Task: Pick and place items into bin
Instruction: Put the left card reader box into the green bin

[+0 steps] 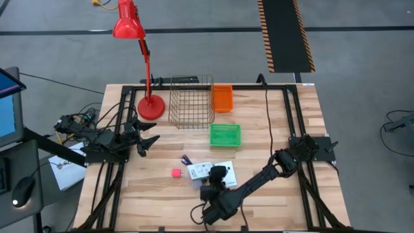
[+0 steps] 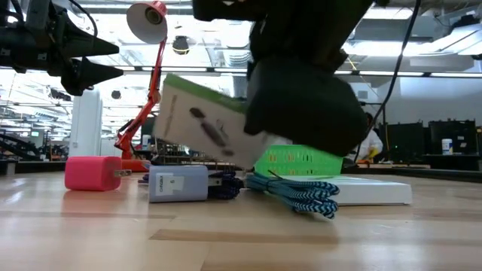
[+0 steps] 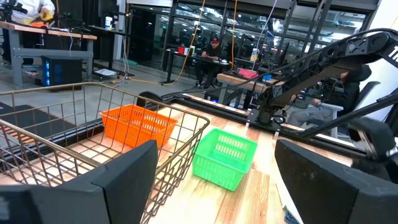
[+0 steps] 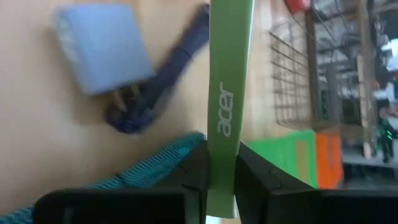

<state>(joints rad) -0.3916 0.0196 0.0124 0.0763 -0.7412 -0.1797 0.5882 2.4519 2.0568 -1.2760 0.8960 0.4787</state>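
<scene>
Down near the front edge of the table [image 1: 272,129], the right gripper [image 1: 218,175] was clamped on the white box [image 1: 199,171], and the right wrist view showed what the overhead shot hid: both fingers [image 4: 193,171] pinching the box's green Acer-printed edge [image 4: 227,99]. From above, that box was just a pale patch half under the dark arm; the low view had it tipped at a slant [image 2: 203,124] with its lower edge in plain view above the other things, so it was clear of the wood. Only the low view spelled out the little cubes as chargers: the pink one [image 2: 93,172] sat on the wood toward the left edge, the pale-blue one [image 2: 178,183] just beside the dark blue cord [image 2: 226,184], with the teal braided cable [image 2: 297,194] heaped below the box. The second white box [image 2: 369,190] lay flat behind that cable. Overhead, the pink charger [image 1: 175,173] stood apart from the pile. The green basket [image 1: 224,135] sat near the table's middle, the wire basket [image 1: 191,101] and orange basket [image 1: 222,98] by the back edge, and the red lamp [image 1: 132,39] at the back-left. The left gripper [image 1: 150,142] hung by the left edge with its fingers spread wide, its wrist camera looking across all three baskets.
</scene>
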